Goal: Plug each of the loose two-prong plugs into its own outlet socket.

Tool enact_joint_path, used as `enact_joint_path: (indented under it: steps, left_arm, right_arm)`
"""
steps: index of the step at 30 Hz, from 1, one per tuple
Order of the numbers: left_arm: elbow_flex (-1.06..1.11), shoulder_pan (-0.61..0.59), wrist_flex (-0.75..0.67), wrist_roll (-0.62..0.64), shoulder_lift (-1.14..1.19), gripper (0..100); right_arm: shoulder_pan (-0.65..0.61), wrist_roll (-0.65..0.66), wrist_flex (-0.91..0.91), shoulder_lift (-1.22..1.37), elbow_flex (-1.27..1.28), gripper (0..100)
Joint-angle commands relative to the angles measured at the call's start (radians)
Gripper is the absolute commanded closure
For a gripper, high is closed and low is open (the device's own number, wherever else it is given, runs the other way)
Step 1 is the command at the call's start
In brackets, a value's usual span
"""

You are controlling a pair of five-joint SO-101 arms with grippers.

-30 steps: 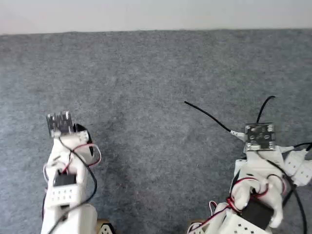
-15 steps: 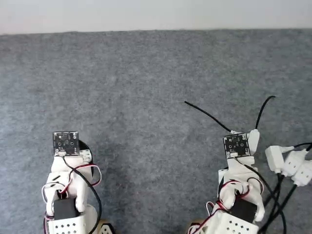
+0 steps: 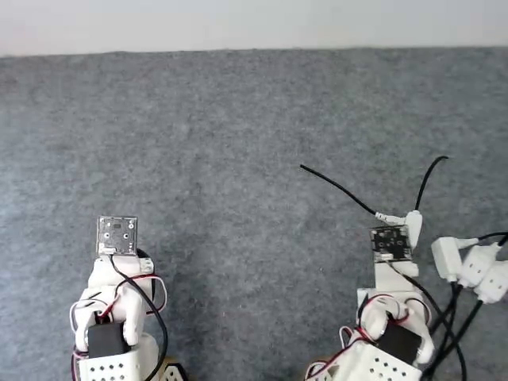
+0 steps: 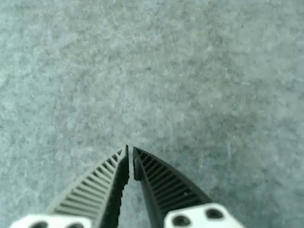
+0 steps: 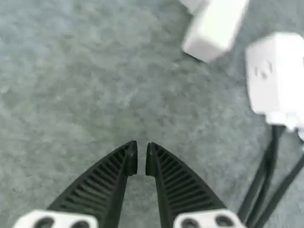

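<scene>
A white two-prong plug (image 3: pixel 413 223) lies on the grey carpet with a black cable (image 3: pixel 430 178) curving away from it. A second black cable (image 3: pixel 337 189) ends in a small white tip (image 3: pixel 385 216) beside it. White outlet sockets (image 3: pixel 447 257) sit at the right edge. In the right wrist view the plug (image 5: pixel 216 26) and one socket (image 5: pixel 278 76) lie ahead of my right gripper (image 5: pixel 141 152), which is shut and holds nothing. My left gripper (image 4: pixel 130 154) is shut over bare carpet. Both arms (image 3: pixel 117 266) (image 3: pixel 390 270) stand near the front edge.
Black socket leads (image 3: pixel 456 317) run down beside the right arm and show in the right wrist view (image 5: pixel 268 180). A pale wall (image 3: pixel 254 24) borders the far side of the carpet. Open carpet (image 3: pixel 238 159) spans the middle and left.
Both arms pulled back toward the front edge. The right arm shifted left off the plug and sockets, uncovering them. Plug, cables and sockets stayed in place.
</scene>
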Motion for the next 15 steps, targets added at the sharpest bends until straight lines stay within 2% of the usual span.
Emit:
enact_joint_path:
  steps: [1,15]
  left_arm:
    - [-0.016,-0.003,0.051,-0.009,-0.014,98]
    - [-0.016,-0.002,0.091,-0.009,-0.014,99]
  right_arm:
    - [0.065,-0.005,0.008,-0.001,0.017,96.6]
    - [0.07,-0.005,0.008,-0.001,0.017,96.6]
